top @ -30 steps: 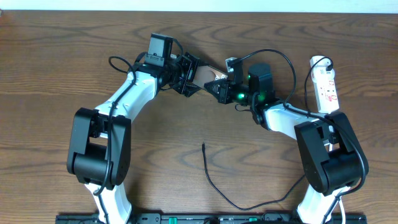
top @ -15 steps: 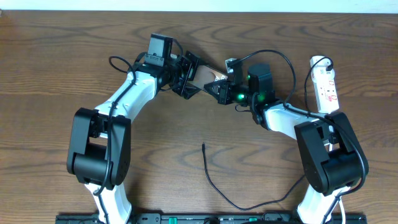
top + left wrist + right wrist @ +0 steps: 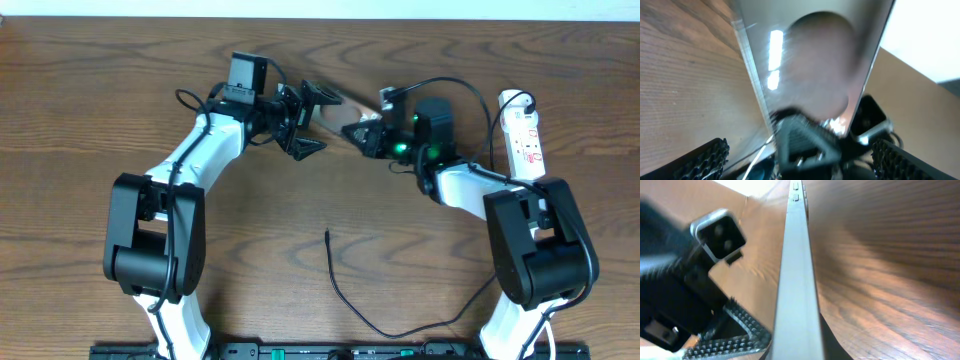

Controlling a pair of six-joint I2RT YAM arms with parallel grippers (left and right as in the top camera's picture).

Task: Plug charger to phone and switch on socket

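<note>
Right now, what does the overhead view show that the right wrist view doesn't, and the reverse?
Only overhead: the charger lying loose on the table, its plug tip free and connected to nothing, and the socket near the right arm. Only right wrist: the phone seen edge-on, close enough to make out its side buttons. Both: the phone held on edge in the right gripper, above the wooden table.
</note>
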